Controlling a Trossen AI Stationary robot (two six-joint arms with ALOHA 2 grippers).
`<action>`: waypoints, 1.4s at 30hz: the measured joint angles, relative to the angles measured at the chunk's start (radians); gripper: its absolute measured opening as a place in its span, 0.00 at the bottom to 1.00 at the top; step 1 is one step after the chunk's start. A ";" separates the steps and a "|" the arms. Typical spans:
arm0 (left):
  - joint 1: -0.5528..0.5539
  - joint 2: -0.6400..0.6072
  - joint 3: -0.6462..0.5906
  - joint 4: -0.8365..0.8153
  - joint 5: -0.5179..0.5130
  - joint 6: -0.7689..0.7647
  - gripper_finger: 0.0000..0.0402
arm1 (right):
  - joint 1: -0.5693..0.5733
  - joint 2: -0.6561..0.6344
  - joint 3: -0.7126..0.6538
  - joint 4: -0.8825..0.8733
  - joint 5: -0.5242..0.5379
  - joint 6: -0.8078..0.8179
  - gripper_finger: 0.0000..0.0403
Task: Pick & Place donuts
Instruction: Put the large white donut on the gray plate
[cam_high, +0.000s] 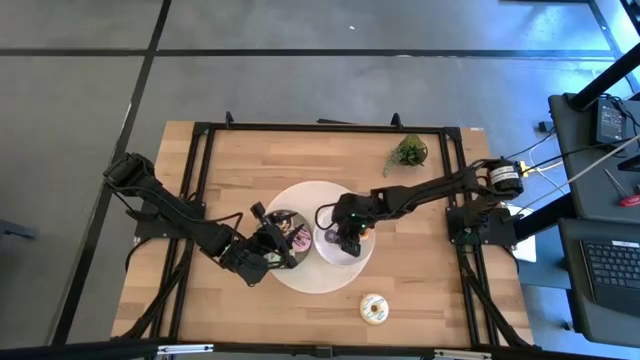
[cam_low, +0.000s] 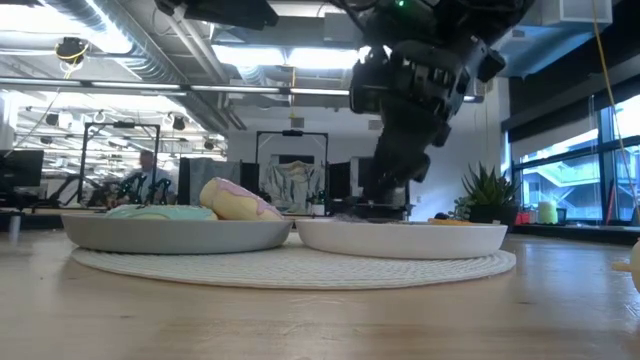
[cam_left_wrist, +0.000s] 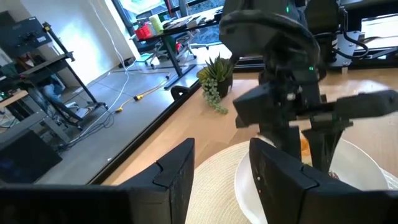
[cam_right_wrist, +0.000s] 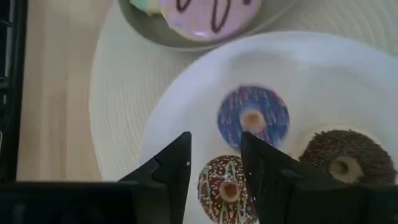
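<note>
From above, the right claw (cam_high: 349, 238) hangs over the white plate (cam_high: 335, 258), with the left claw (cam_high: 272, 243) at the grey plate (cam_high: 283, 217) just beside it; both plates sit on a round woven mat (cam_high: 300, 278). A cream donut (cam_high: 374, 308) lies alone on the tabletop (cam_high: 300, 160), well apart from both claws toward the near edge, with open room around it. A small plant (cam_high: 408, 152) stands off near the far corner.

At tabletop height, a pink donut (cam_low: 238, 199) leans on a green donut (cam_low: 160, 211) in the grey plate. The right arm comes down onto the white plate, whose raised rim hides most of what lies in it.

From the left wrist, the left claw (cam_left_wrist: 221, 177) stands part open with nothing between its fingers, facing the right arm over the white plate.

From the right wrist, the right claw (cam_right_wrist: 216, 158) is part open and holds nothing. A brown sprinkled mini donut (cam_right_wrist: 226, 190) lies directly under its gap, a purple mini donut (cam_right_wrist: 253, 117) just beyond its tips, and a dark chocolate mini donut (cam_right_wrist: 339, 163) to one side. These look like light, stiff toy rings, likely slippery, so pinching across the ring wall seems best. The minis crowd close together, leaving little room for the fingers.
</note>
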 joint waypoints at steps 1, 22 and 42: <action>0.000 0.000 0.000 -0.001 0.000 0.000 0.37 | 0.000 -0.011 0.000 -0.023 0.000 0.001 0.35; 0.005 0.000 0.000 -0.007 0.037 0.002 0.38 | 0.424 -0.171 -0.091 -0.248 0.263 0.208 0.35; 0.057 0.000 0.000 -0.007 0.245 0.000 0.37 | 0.704 -0.172 -0.091 -0.073 0.517 0.439 0.48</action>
